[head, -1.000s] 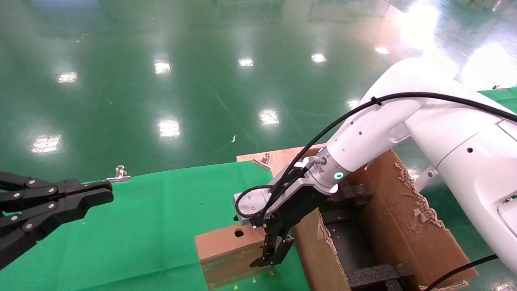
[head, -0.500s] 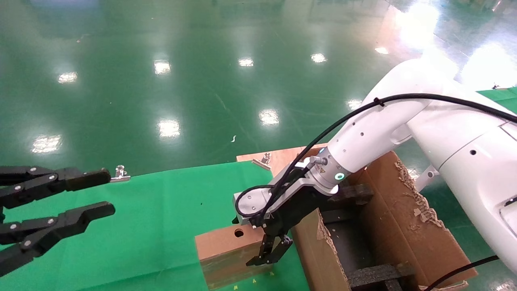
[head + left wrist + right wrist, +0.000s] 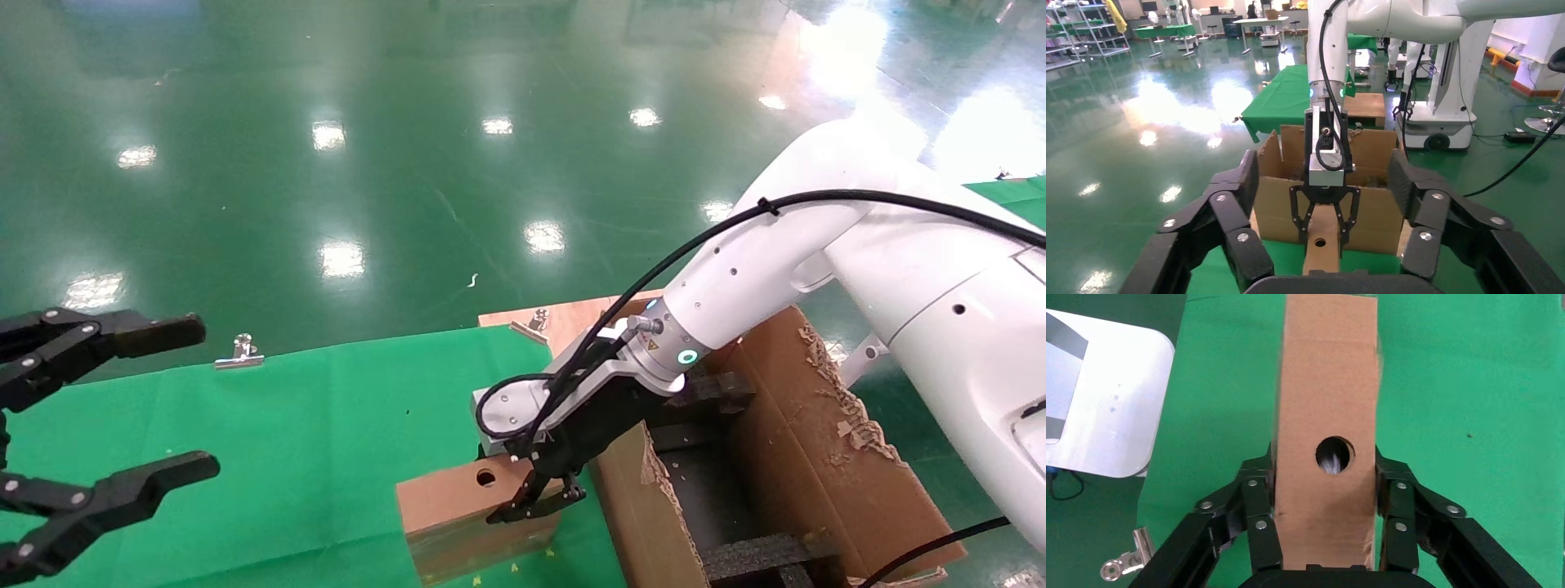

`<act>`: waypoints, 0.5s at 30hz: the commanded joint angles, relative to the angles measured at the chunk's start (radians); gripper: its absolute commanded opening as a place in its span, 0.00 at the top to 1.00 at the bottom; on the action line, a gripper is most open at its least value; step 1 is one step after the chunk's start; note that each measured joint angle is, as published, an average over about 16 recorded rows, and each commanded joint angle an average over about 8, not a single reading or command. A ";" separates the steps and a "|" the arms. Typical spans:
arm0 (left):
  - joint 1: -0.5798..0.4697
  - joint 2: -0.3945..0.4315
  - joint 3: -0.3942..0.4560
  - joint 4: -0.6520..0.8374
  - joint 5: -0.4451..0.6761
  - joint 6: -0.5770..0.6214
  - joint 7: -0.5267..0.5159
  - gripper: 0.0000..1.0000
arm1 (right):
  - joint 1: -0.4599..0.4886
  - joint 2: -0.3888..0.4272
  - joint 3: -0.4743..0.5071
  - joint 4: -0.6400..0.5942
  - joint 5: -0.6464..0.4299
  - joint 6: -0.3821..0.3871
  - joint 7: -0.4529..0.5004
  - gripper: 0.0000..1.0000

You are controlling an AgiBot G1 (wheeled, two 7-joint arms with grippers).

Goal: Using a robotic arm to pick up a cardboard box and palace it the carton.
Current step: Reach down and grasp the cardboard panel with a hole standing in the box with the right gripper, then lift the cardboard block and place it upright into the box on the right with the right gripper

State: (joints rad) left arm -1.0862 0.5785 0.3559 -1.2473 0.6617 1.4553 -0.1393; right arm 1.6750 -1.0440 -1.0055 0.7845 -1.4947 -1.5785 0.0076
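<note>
The small brown cardboard box (image 3: 445,510) with a round hole lies on the green cloth beside the carton (image 3: 817,441). My right gripper (image 3: 531,500), on the white robotic arm (image 3: 735,286), is closing on the box; in the right wrist view its fingers (image 3: 1257,505) flank both long sides of the box (image 3: 1327,398). My left gripper (image 3: 184,400) hangs wide open and empty at the far left, apart from the box. The left wrist view shows the box (image 3: 1321,245), the right gripper (image 3: 1324,228) and the carton (image 3: 1376,214) between the left gripper's spread fingers (image 3: 1245,177).
The green cloth (image 3: 327,425) covers the table. A metal clip (image 3: 239,353) lies at its far edge, another (image 3: 537,318) on a wooden board behind the carton. Black foam inserts (image 3: 768,555) sit inside the carton, whose torn wall stands right beside the box.
My left gripper has gone from shut to wide open. My right gripper's fingers have gone from wide open to partly closed around the box's sides.
</note>
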 commanded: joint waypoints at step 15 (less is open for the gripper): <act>0.000 0.000 0.000 0.000 0.000 0.000 0.000 0.00 | 0.017 0.012 0.006 -0.009 0.023 0.011 0.010 1.00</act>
State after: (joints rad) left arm -1.0862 0.5786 0.3559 -1.2473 0.6618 1.4553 -0.1393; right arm 1.7084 -1.0277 -0.9955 0.7691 -1.4650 -1.5724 0.0157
